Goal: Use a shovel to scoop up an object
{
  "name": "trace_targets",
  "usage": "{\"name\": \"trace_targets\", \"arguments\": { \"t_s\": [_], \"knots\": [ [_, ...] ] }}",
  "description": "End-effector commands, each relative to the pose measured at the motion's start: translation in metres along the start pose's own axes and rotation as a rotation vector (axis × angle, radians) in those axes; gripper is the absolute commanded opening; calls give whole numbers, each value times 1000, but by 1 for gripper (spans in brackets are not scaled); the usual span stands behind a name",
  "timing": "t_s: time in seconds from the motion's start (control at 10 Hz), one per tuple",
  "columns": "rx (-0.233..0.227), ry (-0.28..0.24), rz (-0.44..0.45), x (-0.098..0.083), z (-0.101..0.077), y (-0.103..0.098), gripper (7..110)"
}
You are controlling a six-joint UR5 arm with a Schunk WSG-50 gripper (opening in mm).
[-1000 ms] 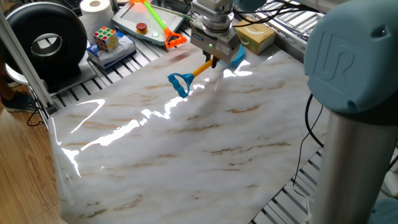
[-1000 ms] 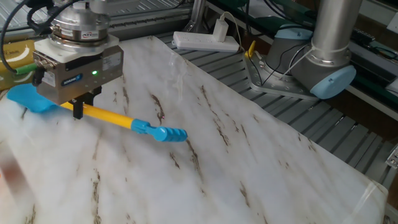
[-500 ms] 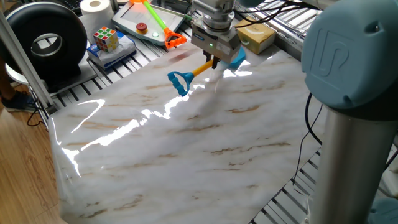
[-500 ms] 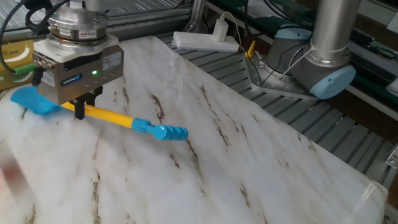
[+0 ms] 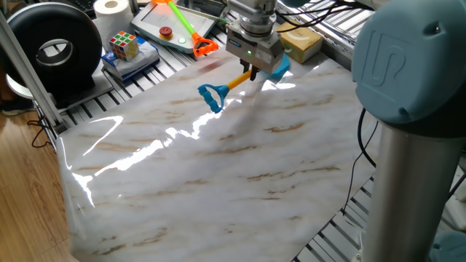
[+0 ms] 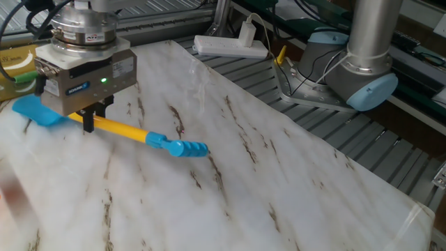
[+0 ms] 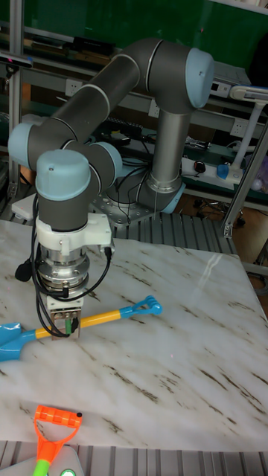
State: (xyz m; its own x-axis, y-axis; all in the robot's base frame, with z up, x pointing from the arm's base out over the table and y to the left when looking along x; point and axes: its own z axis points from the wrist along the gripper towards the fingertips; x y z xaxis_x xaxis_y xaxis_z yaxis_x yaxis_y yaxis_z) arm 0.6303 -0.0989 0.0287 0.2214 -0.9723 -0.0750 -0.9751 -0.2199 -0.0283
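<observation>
1. glossy marble-patterned desk (image 5: 218, 167) on a slatted metal frame.
2. wood floor (image 5: 29, 196) at nine o'clock.
3. green wall (image 7: 223, 30) at twelve o'clock, behind metal shelving.

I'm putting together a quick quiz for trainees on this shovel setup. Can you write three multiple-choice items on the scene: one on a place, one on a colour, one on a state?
1. Where does the gripper hold the shovel?
A. on the loop end
B. on the yellow shaft near the blade
C. on the blade tip

2. What colour is the shovel's blade?
A. light blue
B. red
C. green

3. How does the tan block stand with respect to the shovel?
A. it lies on the blade
B. it is clamped in the jaws
C. it sits apart, beyond the blade, not scooped

Answers: 1 B, the jaws close on the shaft close to the blade, with the loop end free. 2 A, the blade shows light blue in all three views. 3 C, the block rests behind the gripper at the edge of the marble sheet, with nothing on the blade.
</observation>
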Motion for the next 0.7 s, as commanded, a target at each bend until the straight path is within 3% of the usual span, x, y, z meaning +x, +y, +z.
{"name": "trace_targets", "arguments": {
  "t_s": [0.0,0.6],
  "knots": [
    [-6,8,22,6,0,1,7],
    [-11,98,26,31,0,0,7]
  ]
}}
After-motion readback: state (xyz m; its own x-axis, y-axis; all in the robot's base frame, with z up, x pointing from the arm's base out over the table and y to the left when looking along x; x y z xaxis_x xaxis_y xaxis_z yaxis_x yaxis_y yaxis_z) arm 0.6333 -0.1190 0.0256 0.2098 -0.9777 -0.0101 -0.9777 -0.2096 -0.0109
